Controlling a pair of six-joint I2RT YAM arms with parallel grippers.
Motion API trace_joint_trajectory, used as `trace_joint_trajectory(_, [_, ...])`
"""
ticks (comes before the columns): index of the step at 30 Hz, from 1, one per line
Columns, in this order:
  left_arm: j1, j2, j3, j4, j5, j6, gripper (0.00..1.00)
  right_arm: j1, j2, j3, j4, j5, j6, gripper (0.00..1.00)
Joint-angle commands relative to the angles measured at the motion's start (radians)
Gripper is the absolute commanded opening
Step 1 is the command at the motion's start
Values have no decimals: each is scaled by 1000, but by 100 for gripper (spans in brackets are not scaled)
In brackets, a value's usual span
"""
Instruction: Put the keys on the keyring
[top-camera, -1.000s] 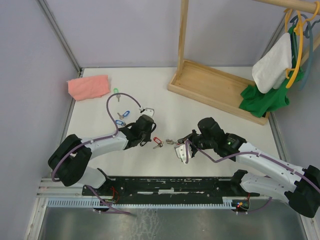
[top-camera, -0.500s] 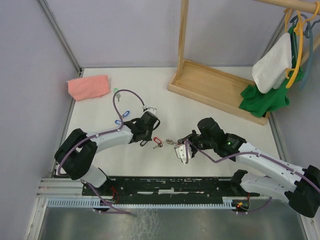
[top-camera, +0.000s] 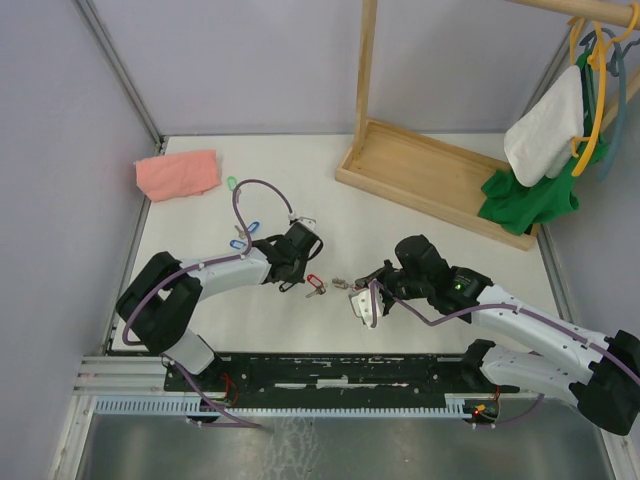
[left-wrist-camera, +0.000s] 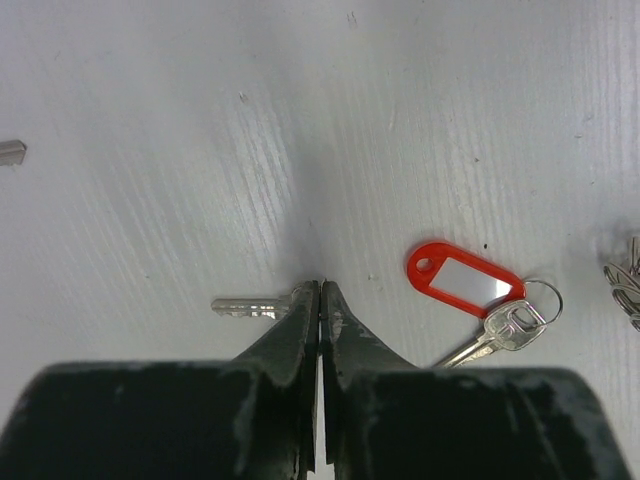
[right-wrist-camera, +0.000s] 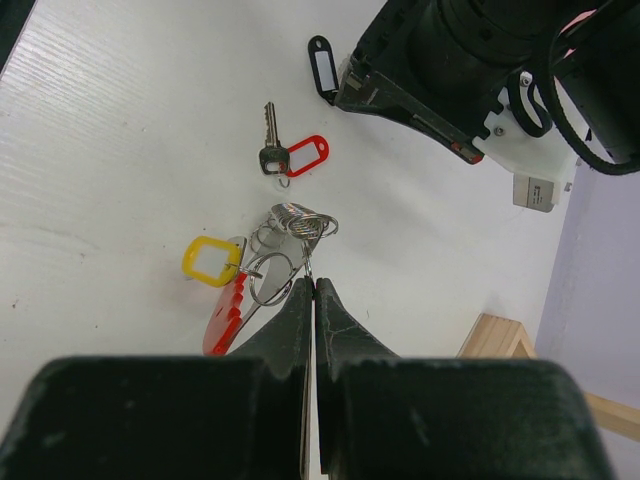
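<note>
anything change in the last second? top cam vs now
The left gripper swung right and slightly away from the bases, closer to the red-tagged key, and its elbow followed. The left gripper just closed on the black-tagged key. The right gripper, shut on the keyring, and the red-tagged key stayed put.

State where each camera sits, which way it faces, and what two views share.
Top external: above and behind the bases, looking down on the table; left arm and right arm show.
Left wrist: low over the table, looking along its shut jaws at the red-tagged key.
Right wrist: looking down past its shut jaws at the keyring; left arm at top.
Shared: both wrist views show the red-tagged key.
</note>
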Motion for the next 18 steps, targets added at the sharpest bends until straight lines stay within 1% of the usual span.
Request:
trace_joint_trajectory(1, [2, -20, 28, 6, 10, 24, 3, 5, -9, 33, 12, 0, 12, 1])
trace_joint_trajectory(3, [2, -47, 14, 28, 15, 40, 3, 5, -6, 34, 14, 0, 20, 1])
trace_joint_trajectory(7, [2, -151, -49, 133, 47, 116, 3, 5, -2, 36, 24, -6, 56, 1])
trace_joint_trajectory(13, [3, -337, -182, 344, 70, 267, 3, 5, 1, 49, 32, 23, 123, 1])
trace_joint_trajectory(18, [3, -458, -287, 538, 142, 390, 3, 5, 5, 69, 35, 74, 173, 1])
